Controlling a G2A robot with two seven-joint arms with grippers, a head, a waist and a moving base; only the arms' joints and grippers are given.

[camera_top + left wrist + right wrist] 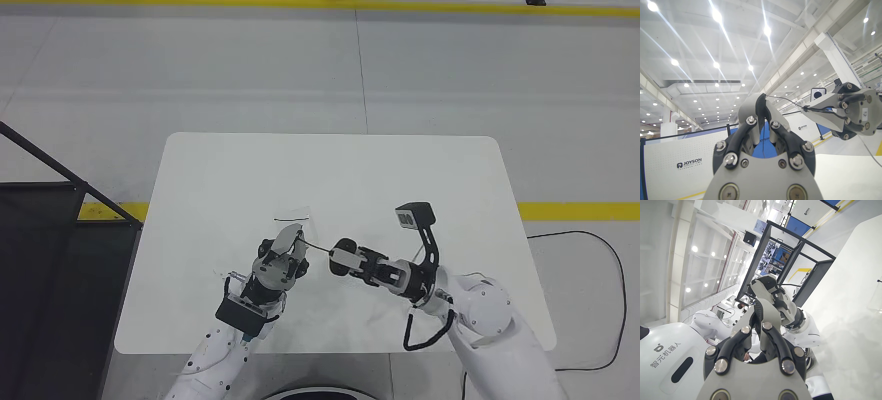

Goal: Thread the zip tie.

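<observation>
Zip tie (805,108) between left gripper (763,101), right gripper (757,309)

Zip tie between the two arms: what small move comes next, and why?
Probably the left tool should feed its end toward the right tool: both are shut on the thin black plastic zip tie, which arcs between them to a head at the right tip.
</observation>
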